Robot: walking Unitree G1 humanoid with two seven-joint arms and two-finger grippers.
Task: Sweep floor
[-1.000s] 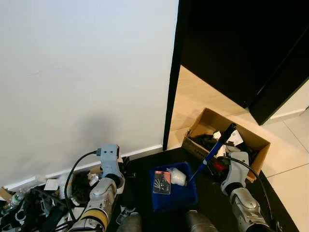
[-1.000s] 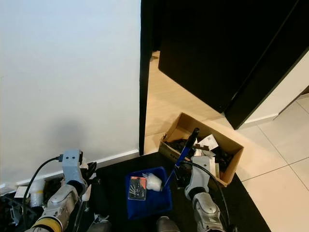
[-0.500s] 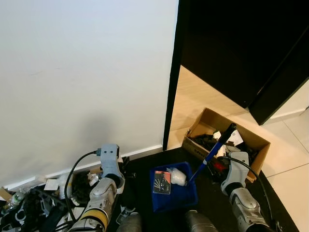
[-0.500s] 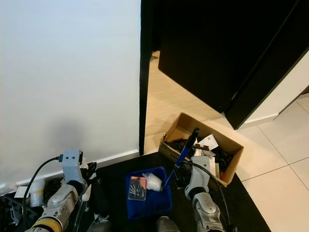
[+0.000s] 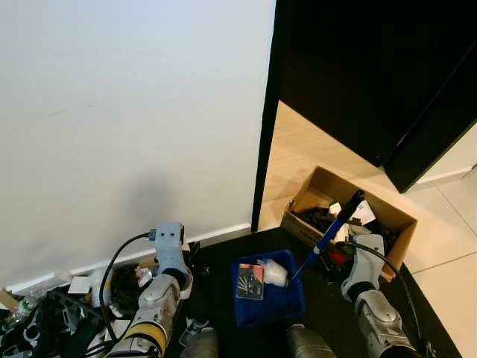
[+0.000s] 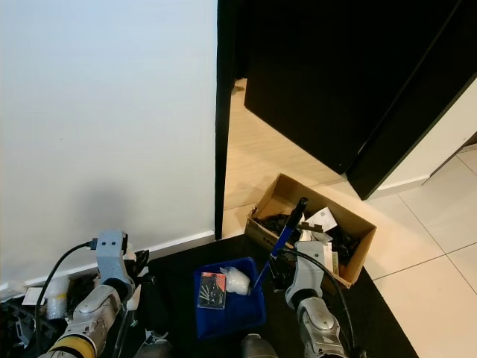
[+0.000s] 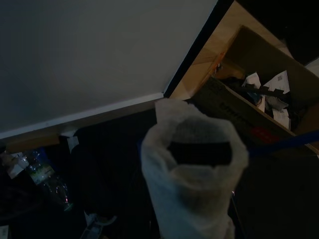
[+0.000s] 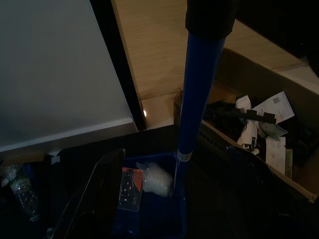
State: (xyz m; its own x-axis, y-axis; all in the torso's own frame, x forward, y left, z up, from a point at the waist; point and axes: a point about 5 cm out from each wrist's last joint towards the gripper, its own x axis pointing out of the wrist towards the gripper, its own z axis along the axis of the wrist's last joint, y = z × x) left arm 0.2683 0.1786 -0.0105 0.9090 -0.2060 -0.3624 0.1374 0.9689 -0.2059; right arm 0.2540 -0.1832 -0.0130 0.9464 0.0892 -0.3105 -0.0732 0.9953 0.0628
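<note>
Right gripper (image 8: 199, 164) is gripping the blue handle (image 5: 325, 237) of a dustpan (image 5: 268, 298), fingers (image 8: 99, 184) standing on either side of the shaft in the wrist view; the handle is running up between them to its black cap, tilted toward a cardboard box (image 5: 350, 212). Whether the fingers are actually pressing the shaft, cannot tell. The pan is sitting on the dark floor mat (image 6: 186, 272), just below the right gripper's reach, between the two arms. Inside the pan: one white crumpled wad (image 5: 274, 273) and one small red-and-black packet (image 5: 250, 281), lying side by side. Left gripper (image 7: 192, 164) is pinching one wrinkled white sleeve, its mouth facing the wrist camera. One box of paper scraps is standing right of the handle. One plastic bottle (image 7: 42, 174) is lying near the white wall (image 5: 134, 119).
</note>
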